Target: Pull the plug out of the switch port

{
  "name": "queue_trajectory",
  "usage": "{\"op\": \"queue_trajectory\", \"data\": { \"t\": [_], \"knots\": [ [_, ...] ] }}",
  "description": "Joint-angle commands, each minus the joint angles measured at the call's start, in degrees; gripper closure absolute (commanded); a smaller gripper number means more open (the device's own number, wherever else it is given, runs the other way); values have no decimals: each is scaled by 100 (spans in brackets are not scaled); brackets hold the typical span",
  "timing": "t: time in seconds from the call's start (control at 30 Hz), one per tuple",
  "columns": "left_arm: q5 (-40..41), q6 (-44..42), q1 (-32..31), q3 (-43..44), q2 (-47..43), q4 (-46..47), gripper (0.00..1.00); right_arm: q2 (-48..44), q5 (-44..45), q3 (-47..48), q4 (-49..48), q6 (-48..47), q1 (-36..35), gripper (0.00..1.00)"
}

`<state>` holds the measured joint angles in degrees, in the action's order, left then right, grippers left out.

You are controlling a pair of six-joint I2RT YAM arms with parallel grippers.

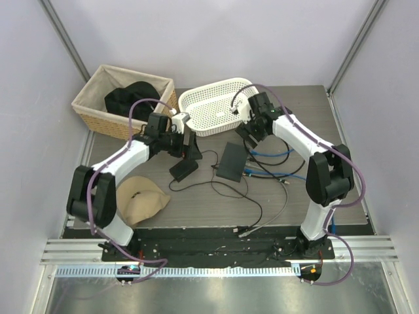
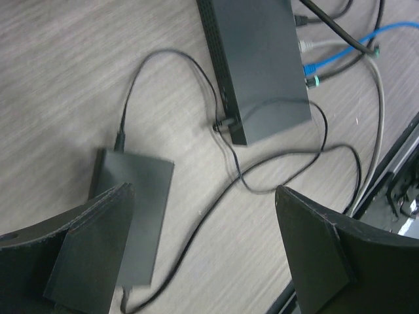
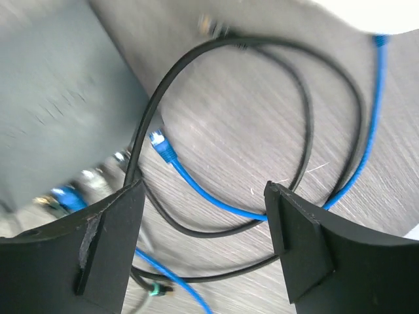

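Fingertips of my R gripper frame the shot, spread wide, holding nothing. Just beyond them a blue plug lies loose on the grey wood-grain table, out of its port, I'd say. Switch sits to my left, port edge facing me, long axis running away from the bases. L gripper, also wide & empty, hovers over the power adapter on the switch's far side. Cables crowd the space; white basket is close behind.
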<state>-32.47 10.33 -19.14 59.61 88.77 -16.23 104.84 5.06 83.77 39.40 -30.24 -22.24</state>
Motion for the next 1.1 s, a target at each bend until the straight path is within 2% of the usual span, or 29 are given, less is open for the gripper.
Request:
{"op": "queue_trajectory", "data": {
  "t": [0.0, 0.13, 0.3, 0.5, 0.6, 0.8, 1.07],
  "knots": [
    [-260, 416, -20, 568, 508, 427, 7, -297, -671, 579, 446, 1080, 0, 20],
    [-566, 671, -29, 753, 1000, 568, 8, 106, -1164, 790, 314, 1196, 0, 23],
    [-612, 664, -11, 859, 1046, 209, 9, 949, -1928, 1264, 262, 959, 0, 28],
    [-568, 102, 103, 762, 405, -572, 9, 1407, -2553, 1502, -186, 669, -17, 28],
    [-506, -145, 217, 648, 89, -854, 9, 1610, -2571, 1564, -231, 388, -114, 28],
    [-410, -233, 349, 358, -342, -944, 8, 1742, -3010, 1292, 58, -595, -395, 28],
    [-286, -250, 393, -2, -1002, -1031, 8, 1778, -3291, 1212, 534, -949, -948, 34]
  ]
}}
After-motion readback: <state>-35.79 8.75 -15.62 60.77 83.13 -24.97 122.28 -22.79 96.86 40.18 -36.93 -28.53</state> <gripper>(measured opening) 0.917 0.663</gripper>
